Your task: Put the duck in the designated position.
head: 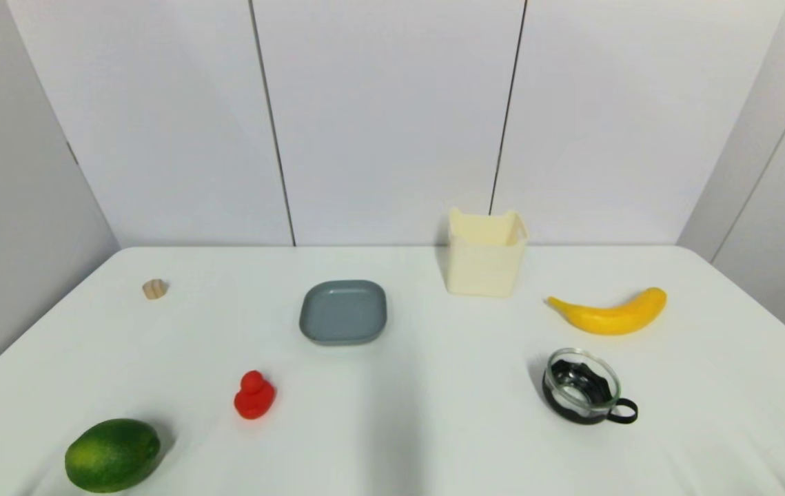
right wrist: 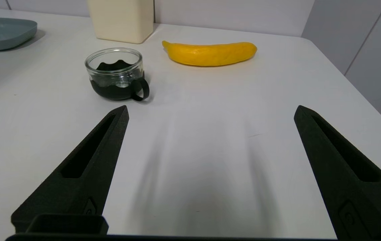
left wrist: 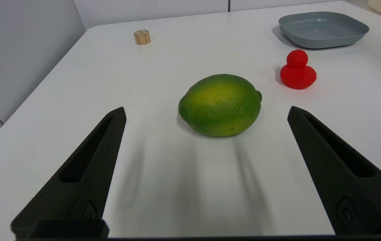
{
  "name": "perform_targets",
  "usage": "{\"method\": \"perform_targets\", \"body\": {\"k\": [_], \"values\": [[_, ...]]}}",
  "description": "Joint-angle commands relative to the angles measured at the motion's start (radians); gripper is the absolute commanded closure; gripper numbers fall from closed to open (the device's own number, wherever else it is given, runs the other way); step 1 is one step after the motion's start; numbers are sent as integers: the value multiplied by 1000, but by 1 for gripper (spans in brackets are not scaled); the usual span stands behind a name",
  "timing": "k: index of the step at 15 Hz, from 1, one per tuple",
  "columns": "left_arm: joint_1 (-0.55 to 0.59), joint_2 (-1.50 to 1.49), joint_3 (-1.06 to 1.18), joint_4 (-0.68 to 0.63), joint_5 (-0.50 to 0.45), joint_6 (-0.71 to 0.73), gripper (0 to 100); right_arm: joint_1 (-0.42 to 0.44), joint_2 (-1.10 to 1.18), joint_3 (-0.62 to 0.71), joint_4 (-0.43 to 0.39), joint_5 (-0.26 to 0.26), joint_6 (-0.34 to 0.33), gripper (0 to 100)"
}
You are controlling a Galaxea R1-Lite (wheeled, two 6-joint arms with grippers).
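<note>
The small glossy red duck [head: 253, 395] stands upright on the white table at the front left, to the right of a green fruit [head: 112, 455]. The left wrist view also shows the duck [left wrist: 297, 71], beyond and beside the green fruit [left wrist: 220, 104]. My left gripper [left wrist: 207, 112] is open and empty, held back near the table's front edge, short of the fruit. My right gripper [right wrist: 210, 110] is open and empty too, over bare table at the front right. Neither arm shows in the head view.
A grey square plate [head: 343, 311] lies mid-table behind the duck. A cream box [head: 485, 253] stands at the back, a yellow banana [head: 610, 314] to its right. A glass cup [head: 582, 386] with a black handle sits front right. A tiny beige ridged lump [head: 154, 288] lies back left.
</note>
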Motion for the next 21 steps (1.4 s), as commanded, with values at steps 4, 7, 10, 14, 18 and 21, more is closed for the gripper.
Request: {"method": "perform_targets", "body": {"k": [4, 7, 10, 14, 18, 21], "values": [[8, 133, -29, -3, 15, -25, 0, 0, 1, 9, -1, 0, -1, 0], [8, 261, -138, 25, -1, -17, 0, 0, 1, 9, -1, 0, -1, 0], [-68, 560, -431, 89, -5, 48, 0, 0, 0, 9, -1, 0, -1, 0], [-194, 800, -830, 268, -11, 66, 0, 0, 1, 9, -1, 0, -1, 0], [-219, 1003, -1318, 583, -90, 158, 0, 0, 1, 9, -1, 0, -1, 0], [-320, 1167, -1528, 788, -90, 160, 0, 0, 1, 9, -1, 0, -1, 0]]}}
